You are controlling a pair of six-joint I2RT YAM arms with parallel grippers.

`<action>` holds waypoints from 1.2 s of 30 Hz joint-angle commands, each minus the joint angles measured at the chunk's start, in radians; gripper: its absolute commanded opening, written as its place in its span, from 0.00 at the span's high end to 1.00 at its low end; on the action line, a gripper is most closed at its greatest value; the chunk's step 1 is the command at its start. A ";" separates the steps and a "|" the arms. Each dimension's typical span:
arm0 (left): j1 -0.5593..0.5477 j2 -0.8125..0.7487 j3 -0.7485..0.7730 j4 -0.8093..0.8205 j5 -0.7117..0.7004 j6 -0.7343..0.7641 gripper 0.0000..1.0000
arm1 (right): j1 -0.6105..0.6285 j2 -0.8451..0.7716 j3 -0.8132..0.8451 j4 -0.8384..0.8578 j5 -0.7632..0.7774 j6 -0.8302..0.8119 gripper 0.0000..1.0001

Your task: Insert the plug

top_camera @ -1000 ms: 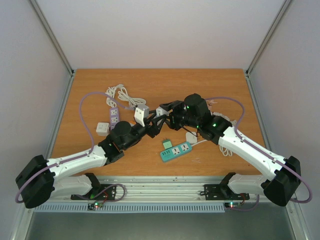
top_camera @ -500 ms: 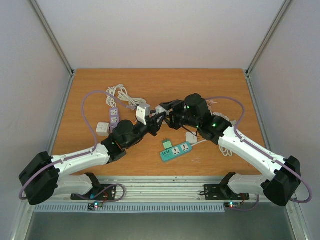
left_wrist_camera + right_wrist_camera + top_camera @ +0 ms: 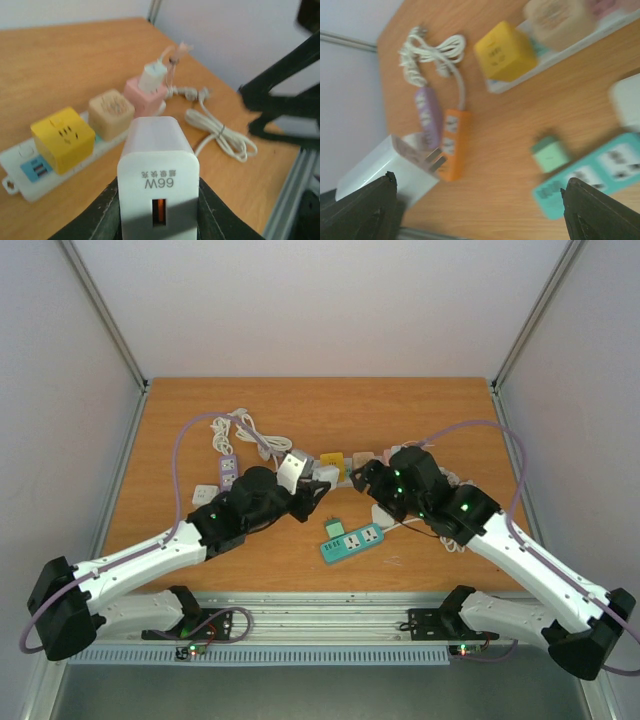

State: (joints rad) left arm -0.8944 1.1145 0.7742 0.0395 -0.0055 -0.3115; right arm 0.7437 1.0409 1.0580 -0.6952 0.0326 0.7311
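Blocked centrally by teal plastic power strip (image 3: pixel 353 541), white adapter-laden power strip (image 3: pixel 17 156), coiled white cable (image 3: pixel 220 136); open across far wooden counter (image 3: pixel 330 403).

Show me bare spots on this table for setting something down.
Bare wood runs along the table's back edge, beyond the coiled white cable and the cube-topped strip. A narrower patch lies between the teal power strip and the near rail. The middle is crowded.

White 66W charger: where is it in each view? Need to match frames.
Top external: white charger mid-table, raised, just left of the cube row.
Left wrist: bottom centre, label facing the camera.
Right wrist: lower left, prongs pointing right.
Shared landmark: yellow cube adapter.
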 commanded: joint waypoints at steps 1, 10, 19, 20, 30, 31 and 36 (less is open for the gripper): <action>-0.005 0.004 0.055 -0.224 0.126 0.034 1.00 | 0.004 -0.091 0.023 -0.289 0.245 -0.251 0.09; -0.007 0.143 0.148 -0.332 0.268 0.043 1.00 | -0.001 -0.148 -0.058 -0.485 0.477 -0.184 0.09; -0.067 0.346 0.255 -0.317 0.297 0.102 1.00 | -0.210 -0.148 -0.156 -0.319 0.266 -0.384 0.08; -0.076 0.377 0.289 -0.348 0.288 0.124 1.00 | -0.265 -0.143 -0.160 -0.305 0.216 -0.416 0.08; -0.126 0.575 0.501 -0.503 0.278 0.265 1.00 | -0.571 -0.125 -0.224 -0.201 -0.075 -0.516 0.10; -0.129 0.591 0.514 -0.522 0.270 0.279 1.00 | -0.583 -0.124 -0.233 -0.189 -0.088 -0.518 0.09; -0.155 0.656 0.555 -0.591 0.225 0.363 1.00 | -0.648 -0.103 -0.281 -0.149 -0.149 -0.516 0.10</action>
State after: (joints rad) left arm -1.0245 1.7245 1.2827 -0.4828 0.2531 -0.0479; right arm 0.1383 0.9215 0.8059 -0.8959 -0.0296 0.2398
